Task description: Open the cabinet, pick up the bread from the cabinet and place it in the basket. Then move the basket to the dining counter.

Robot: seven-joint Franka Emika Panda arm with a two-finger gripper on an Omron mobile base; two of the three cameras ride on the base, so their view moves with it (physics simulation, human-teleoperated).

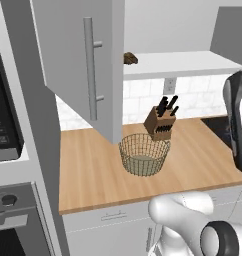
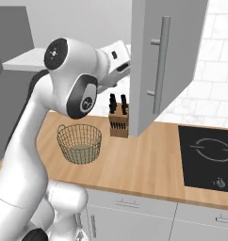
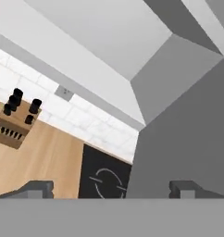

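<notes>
Spread wide and holding nothing, the end effector (image 3: 112,187) showed its two dark finger tips far apart at the bottom of the hand view, looking past a grey cabinet side toward the black cooktop (image 3: 104,178) and the brown wooden knife block with black handles (image 3: 15,121). From the left base view, the flat light-grey cabinet door with its long silver bar handle (image 1: 80,65) stood swung open, and the small dark brown rounded bread (image 1: 130,58) lay on the pale shelf (image 1: 183,63) at its left end, just behind the door's edge. Below it, the round tan-gold wire-mesh basket (image 1: 143,154) sat empty on the light-wood tabletop (image 1: 93,170), just in front of the knife block. From the right base view, the white arm (image 2: 73,84) reached up toward the shelf behind the open door, with the basket well below it. The opening step appeared done; the pick seemed in hand, and the next move would call for reaching to the bread and closing on it.
</notes>
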